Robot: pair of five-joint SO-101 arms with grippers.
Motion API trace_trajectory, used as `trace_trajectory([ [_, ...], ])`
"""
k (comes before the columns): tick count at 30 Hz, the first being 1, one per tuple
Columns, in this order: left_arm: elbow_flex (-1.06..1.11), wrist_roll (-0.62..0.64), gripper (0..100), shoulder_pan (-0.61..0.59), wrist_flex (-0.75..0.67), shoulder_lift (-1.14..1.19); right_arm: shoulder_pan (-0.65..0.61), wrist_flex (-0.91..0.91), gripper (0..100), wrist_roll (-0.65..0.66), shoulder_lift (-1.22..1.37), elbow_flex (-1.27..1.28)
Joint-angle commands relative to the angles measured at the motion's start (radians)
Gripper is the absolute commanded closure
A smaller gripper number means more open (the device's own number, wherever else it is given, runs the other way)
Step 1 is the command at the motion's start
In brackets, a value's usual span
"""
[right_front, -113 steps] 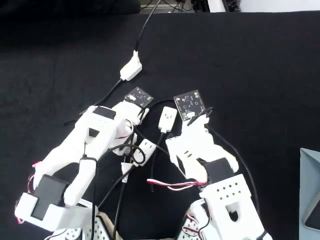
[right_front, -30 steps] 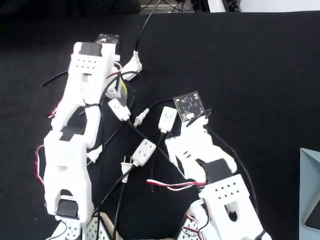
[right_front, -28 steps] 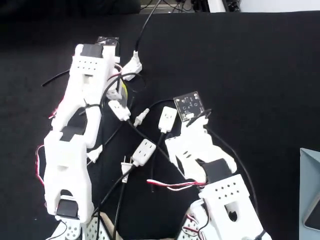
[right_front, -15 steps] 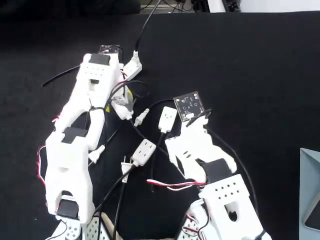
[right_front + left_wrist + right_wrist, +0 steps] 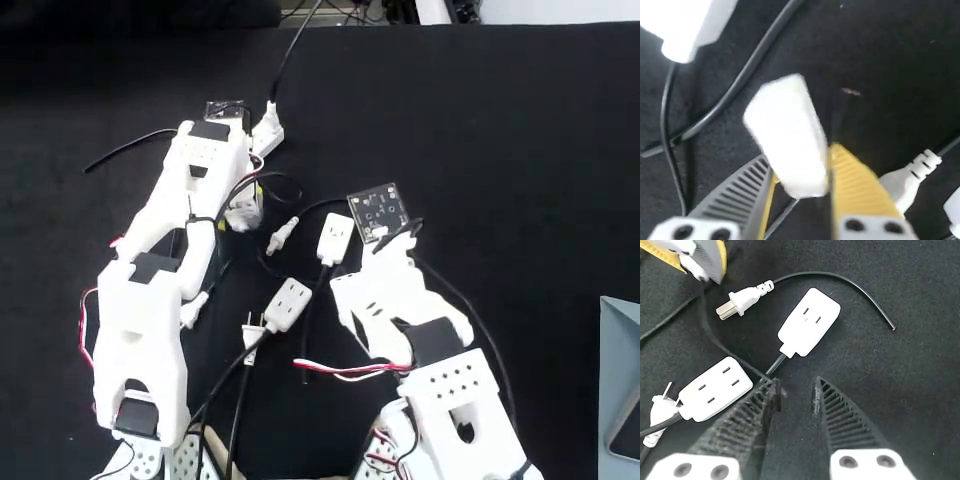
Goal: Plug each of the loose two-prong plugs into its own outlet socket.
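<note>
left gripper [image 5: 800, 185] clamped on a white block [image 5: 787, 130], plug or socket hard to tell, lower end hidden, right gripper [image 5: 795, 387] parted, near a socket [image 5: 809, 321]

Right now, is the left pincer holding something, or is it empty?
Holding. In the left wrist view the left pincer is shut on a white block, which sits clamped between its fingers.

white arms [image 5: 150, 300], red-white wires [image 5: 340, 372], yellow ribbed claw pads [image 5: 855, 185]
</note>
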Motion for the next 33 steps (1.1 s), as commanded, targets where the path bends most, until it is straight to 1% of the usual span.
trace_trajectory([
  [1,-0.015,-0.075,97,-0.005,0.000,-0.034,0.009,-0.014,88.5,0.000,-0.013,-0.004],
  [3,-0.024,-0.109,97,-0.010,0.005,-0.046,0.009,-0.014,88.5,0.000,-0.013,-0.004],
  [8,-0.081,-0.189,97,-0.031,0.110,-0.153,0.009,-0.014,88.5,0.000,-0.013,-0.004],
  [11,-0.124,-0.270,97,-0.039,0.198,-0.258,0.009,-0.014,88.5,0.000,-0.013,-0.004],
  [14,-0.147,-0.364,97,-0.053,0.252,-0.359,0.009,-0.014,88.5,0.000,-0.013,-0.004],
  [17,-0.143,-0.485,97,-0.088,0.265,-0.430,0.009,-0.014,88.5,0.000,-0.013,-0.004],
  [22,-0.150,-0.595,97,-0.151,0.299,-0.454,0.009,-0.015,88.5,0.000,-0.016,0.005],
  [25,-0.145,-0.750,97,-0.179,0.311,-0.462,0.009,-0.015,88.5,0.000,-0.015,0.005],
  [29,-0.147,-0.982,97,-0.211,0.365,-0.462,0.009,-0.017,88.5,0.000,-0.015,0.005],
  [31,-0.139,-1.051,97,-0.229,0.367,-0.462,0.009,-0.017,88.5,0.000,-0.015,0.005],
  [33,-0.122,-1.092,97,-0.243,0.364,-0.457,0.009,-0.017,88.5,0.000,-0.015,0.005],
])
